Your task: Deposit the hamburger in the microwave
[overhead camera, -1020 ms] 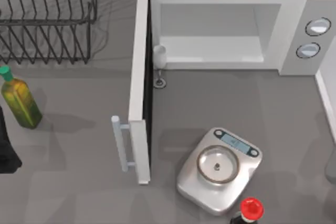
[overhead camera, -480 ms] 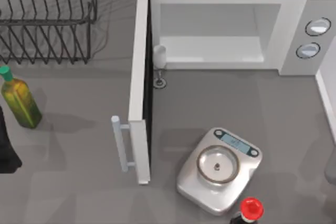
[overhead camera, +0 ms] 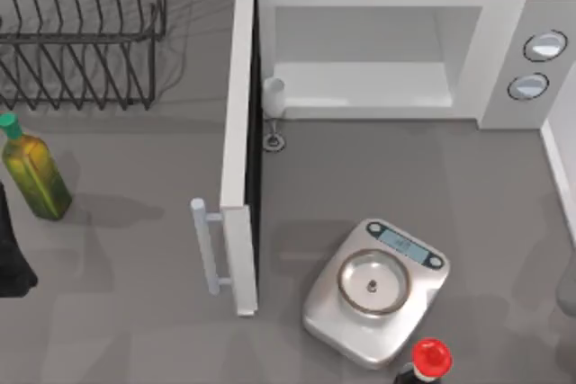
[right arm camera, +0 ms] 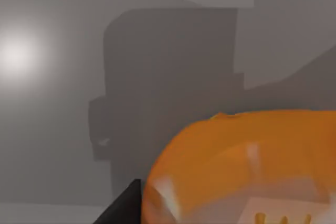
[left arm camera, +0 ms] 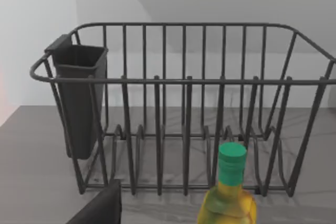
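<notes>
1. Right end effector [right arm camera: 123, 205], a dark finger tip at the lower edge of the right wrist view, sits against the hamburger [right arm camera: 241, 169], whose orange bun bulges across the lower right of that frame; whether the fingers clamp it cannot be told.
2. Microwave [overhead camera: 387, 56] stands at the top of the top view, cavity bare and pale; its door [overhead camera: 238, 146] swings out toward frame centre, bar handle [overhead camera: 205, 245] at its left.
3. Left arm [overhead camera: 11, 249] rests at the left edge beside an olive-oil bottle [overhead camera: 34, 175], near a wire dish rack [overhead camera: 81, 29].
4. Silver scale [overhead camera: 375, 290] and a red-capped bottle [overhead camera: 429, 359] occupy the grey tabletop [overhead camera: 135, 312] at lower right.
</notes>
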